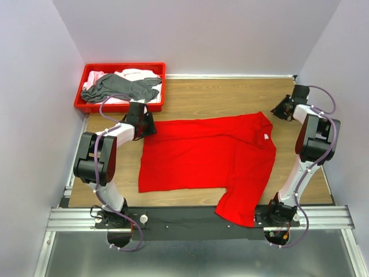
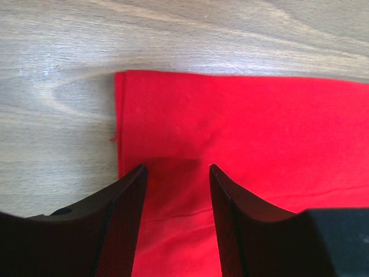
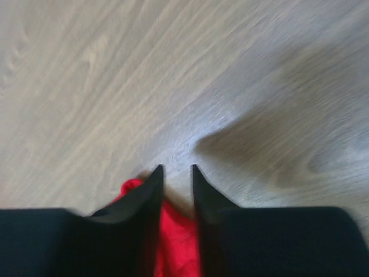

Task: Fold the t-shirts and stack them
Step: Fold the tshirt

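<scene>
A bright red t-shirt (image 1: pixel 207 156) lies spread flat on the wooden table, with its small white neck label (image 1: pixel 266 137) at the right. My left gripper (image 1: pixel 142 123) hovers over the shirt's far left corner. In the left wrist view the left gripper (image 2: pixel 177 168) is open, with red cloth (image 2: pixel 242 121) lying flat beneath it. My right gripper (image 1: pixel 282 108) is at the shirt's far right corner. In the blurred right wrist view the right gripper (image 3: pixel 176 168) has its jaws a narrow gap apart, with wood between the tips and red cloth (image 3: pixel 176 242) under them.
A rigid red tray (image 1: pixel 121 107) at the far left corner holds a dark grey shirt (image 1: pixel 118 86) on top of pale pink and white shirts (image 1: pixel 135 74). Walls close in the table on the left, back and right. A metal rail (image 1: pixel 190 218) runs along the near edge.
</scene>
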Tool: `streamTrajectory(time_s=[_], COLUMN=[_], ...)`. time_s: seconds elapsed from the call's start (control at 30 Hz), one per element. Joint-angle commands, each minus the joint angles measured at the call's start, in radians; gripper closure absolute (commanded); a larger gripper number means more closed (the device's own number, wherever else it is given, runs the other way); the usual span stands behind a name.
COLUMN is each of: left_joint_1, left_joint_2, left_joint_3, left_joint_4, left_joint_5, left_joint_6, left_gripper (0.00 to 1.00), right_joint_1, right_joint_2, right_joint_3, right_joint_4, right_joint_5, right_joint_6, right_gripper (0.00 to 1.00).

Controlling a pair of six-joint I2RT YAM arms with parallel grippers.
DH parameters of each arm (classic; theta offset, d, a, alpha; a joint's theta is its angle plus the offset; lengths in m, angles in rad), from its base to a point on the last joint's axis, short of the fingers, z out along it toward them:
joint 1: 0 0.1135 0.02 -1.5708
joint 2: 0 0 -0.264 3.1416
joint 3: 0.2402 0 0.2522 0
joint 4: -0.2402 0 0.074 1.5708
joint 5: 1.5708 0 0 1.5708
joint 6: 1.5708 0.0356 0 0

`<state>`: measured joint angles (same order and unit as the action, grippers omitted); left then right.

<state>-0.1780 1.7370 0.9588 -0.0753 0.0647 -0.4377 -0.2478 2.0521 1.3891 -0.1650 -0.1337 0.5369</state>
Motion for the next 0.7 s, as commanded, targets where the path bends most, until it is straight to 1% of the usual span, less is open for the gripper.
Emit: streamTrajectory(time_s=[0.0, 0.03, 0.13, 0.27, 0.37, 0.43, 0.47, 0.5, 0.53, 0.57, 0.63, 0.67], left_joint_1=[0.005, 0.006, 0.005, 0.002, 0.002, 0.0, -0.002, 0.0, -0.002, -0.002, -0.005, -0.005], left_joint_2=[0.019, 0.019, 0.019, 0.016, 0.012, 0.009, 0.006, 0.006, -0.001, -0.005, -0.023, -0.034], left_joint_3=[-0.012, -0.011, -0.009, -0.005, 0.0, 0.003, 0.003, 0.003, 0.003, 0.003, 0.001, 0.001], left_joint_4=[-0.064, -0.064, -0.061, -0.061, -0.06, -0.06, -0.063, -0.063, -0.064, -0.066, -0.067, -0.066], left_joint_5=[-0.031, -0.032, -0.025, -0.023, -0.028, -0.029, -0.031, -0.034, -0.042, -0.043, -0.052, -0.057], left_joint_6=[0.008, 0.008, 0.007, 0.008, 0.011, 0.014, 0.017, 0.017, 0.019, 0.02, 0.02, 0.025], left_gripper=[0.44, 0.44, 0.44, 0.44, 0.43, 0.41, 0.4, 0.39, 0.37, 0.37, 0.34, 0.3], right_joint_1=[-0.024, -0.025, -0.025, -0.005, 0.056, 0.106, 0.119, 0.13, 0.143, 0.148, 0.157, 0.16], right_joint_2=[-0.044, -0.05, -0.082, -0.159, -0.251, -0.296, -0.325, -0.332, -0.337, -0.337, -0.331, -0.326], right_joint_3=[-0.016, -0.021, -0.057, -0.119, -0.18, -0.243, -0.26, -0.283, -0.291, -0.297, -0.305, -0.306], right_joint_4=[0.065, 0.064, 0.059, 0.045, 0.032, 0.025, 0.024, 0.022, 0.013, 0.01, -0.002, -0.004], right_joint_5=[-0.109, -0.069, -0.007, -0.058, -0.049, -0.049, -0.063, -0.075, -0.092, -0.101, -0.119, -0.13], right_joint_6=[0.049, 0.043, 0.005, -0.04, -0.092, -0.13, -0.143, -0.152, -0.164, -0.17, -0.189, -0.196], right_gripper=[0.63, 0.61, 0.61, 0.61, 0.6, 0.57, 0.54, 0.49, 0.48, 0.47, 0.46, 0.45])
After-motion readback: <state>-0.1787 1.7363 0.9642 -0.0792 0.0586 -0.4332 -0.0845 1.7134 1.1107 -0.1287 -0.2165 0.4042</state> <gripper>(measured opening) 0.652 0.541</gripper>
